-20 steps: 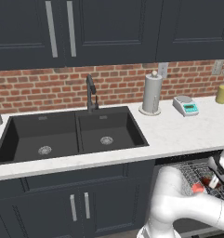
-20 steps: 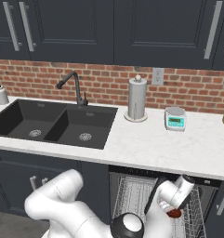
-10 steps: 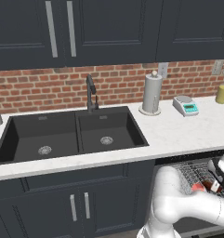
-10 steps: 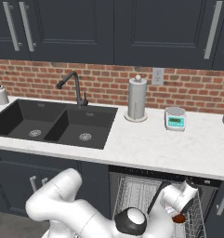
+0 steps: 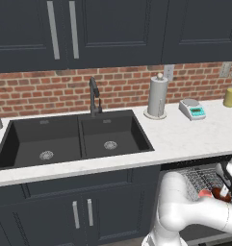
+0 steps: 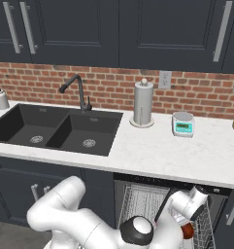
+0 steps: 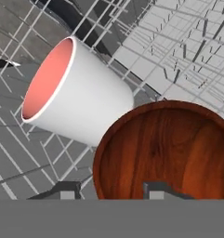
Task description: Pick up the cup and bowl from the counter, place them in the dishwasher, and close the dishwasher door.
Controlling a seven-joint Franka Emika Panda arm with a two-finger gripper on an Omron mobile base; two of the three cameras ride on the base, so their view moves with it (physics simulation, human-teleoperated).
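Two base views from behind, facing counter (image 5: 185, 139) and sink (image 6: 60, 129); hand view close over dishwasher rack (image 7: 187, 42).

Readable text: none.
Small white kitchen scale (image 6: 182, 124) with green display: no legible digits.
Pale wall outlet plate (image 6: 165, 79) on red brick: unmarked.
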